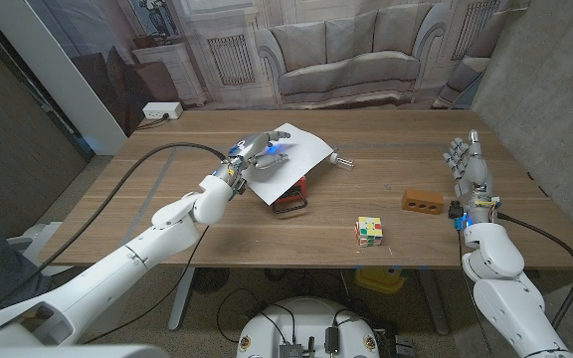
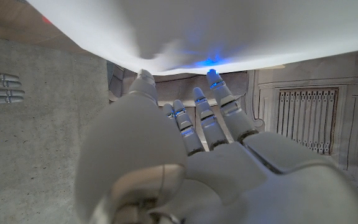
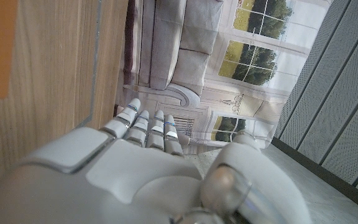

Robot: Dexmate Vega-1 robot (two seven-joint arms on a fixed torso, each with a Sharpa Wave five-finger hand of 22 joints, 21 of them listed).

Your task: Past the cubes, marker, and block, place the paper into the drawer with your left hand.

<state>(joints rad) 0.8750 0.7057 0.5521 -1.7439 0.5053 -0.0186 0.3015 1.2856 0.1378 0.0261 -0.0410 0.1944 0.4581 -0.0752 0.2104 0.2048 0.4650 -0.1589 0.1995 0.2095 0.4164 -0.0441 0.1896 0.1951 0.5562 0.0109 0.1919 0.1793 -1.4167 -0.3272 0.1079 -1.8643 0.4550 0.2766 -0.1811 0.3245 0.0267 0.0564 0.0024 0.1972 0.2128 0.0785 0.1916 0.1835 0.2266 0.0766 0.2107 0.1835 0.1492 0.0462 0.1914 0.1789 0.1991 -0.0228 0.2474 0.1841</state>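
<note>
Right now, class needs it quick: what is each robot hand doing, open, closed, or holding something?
Left hand: part open over the white sheet of paper, holding nothing.
Right hand: open, fingers straight, holding nothing.

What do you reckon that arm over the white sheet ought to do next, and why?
Probably guide the paper a little further toward the small red drawer beneath it. The left hand is above the sheet, which hangs tilted over the drawer, hiding most of it, so whether it is inside yet cannot be told. The right hand waits apart, fingers up.
</note>
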